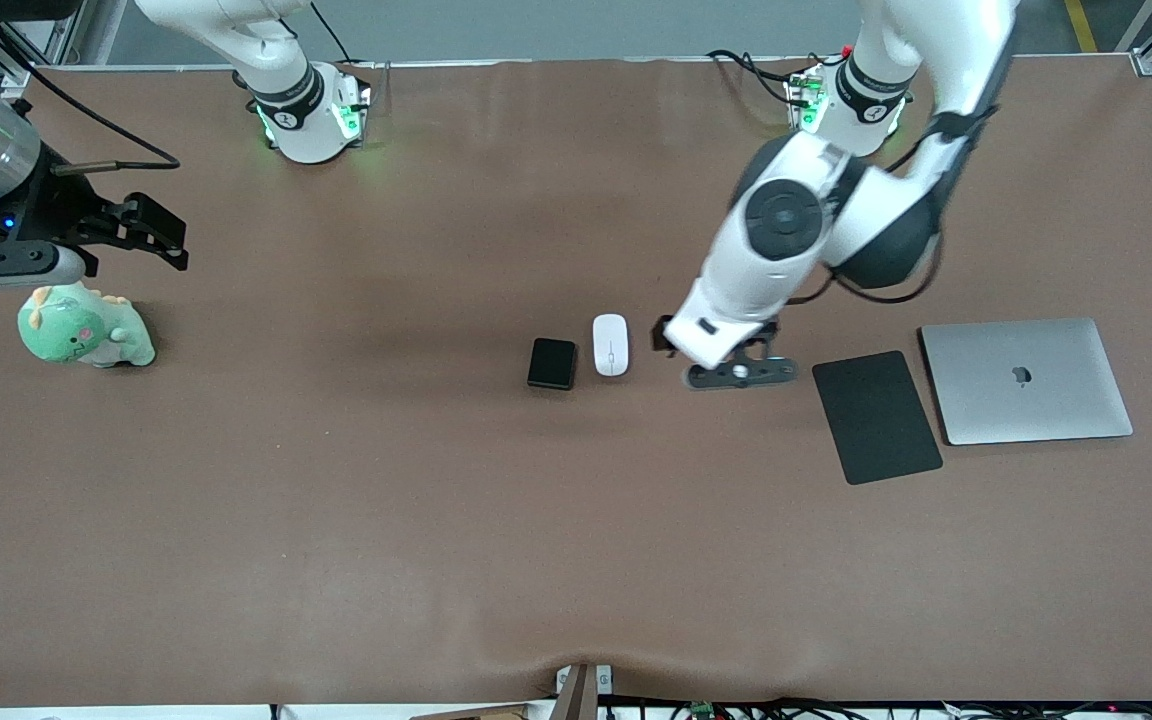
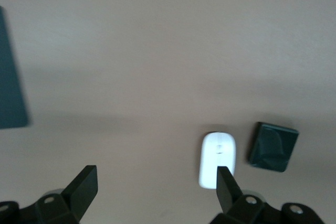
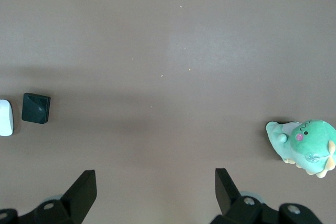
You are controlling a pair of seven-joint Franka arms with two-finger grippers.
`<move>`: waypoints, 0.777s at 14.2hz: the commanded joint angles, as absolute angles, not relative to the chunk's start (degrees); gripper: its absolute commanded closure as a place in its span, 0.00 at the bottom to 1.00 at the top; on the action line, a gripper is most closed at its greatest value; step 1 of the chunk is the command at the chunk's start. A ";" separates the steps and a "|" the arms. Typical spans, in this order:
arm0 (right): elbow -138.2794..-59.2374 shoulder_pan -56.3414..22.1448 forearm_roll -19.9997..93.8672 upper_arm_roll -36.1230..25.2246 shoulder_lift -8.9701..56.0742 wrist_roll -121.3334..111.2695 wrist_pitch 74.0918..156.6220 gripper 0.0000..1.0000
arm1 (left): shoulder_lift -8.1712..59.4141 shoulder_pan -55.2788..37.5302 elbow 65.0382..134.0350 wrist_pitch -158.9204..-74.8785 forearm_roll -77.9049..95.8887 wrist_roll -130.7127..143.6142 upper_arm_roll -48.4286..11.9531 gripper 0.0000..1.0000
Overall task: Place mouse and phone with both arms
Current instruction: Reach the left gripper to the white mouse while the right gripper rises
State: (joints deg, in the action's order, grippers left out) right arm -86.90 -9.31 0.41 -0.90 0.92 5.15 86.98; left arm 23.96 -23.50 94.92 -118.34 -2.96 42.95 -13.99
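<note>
White and glossy, the small oval mouse (image 1: 611,344) lies mid-bench, just beside the small black glossy phone (image 1: 551,363). Left gripper (image 1: 726,360) hovers over the brown bench (image 1: 336,500) near the mouse, fingers (image 2: 84,187) released. Right gripper (image 1: 151,235) waits above a green plush toy (image 1: 84,328), fingers (image 3: 84,192) released.

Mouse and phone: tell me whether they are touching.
Apart. The front view shows a strip of bare table between the mouse and the phone; the left wrist view shows the same gap.
</note>
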 commanded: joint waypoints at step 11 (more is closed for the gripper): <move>-86.84 -9.40 5.01 -1.23 3.43 12.10 90.51 0.00 | 40.86 -34.63 94.22 -131.04 -12.74 62.75 -13.45 0.02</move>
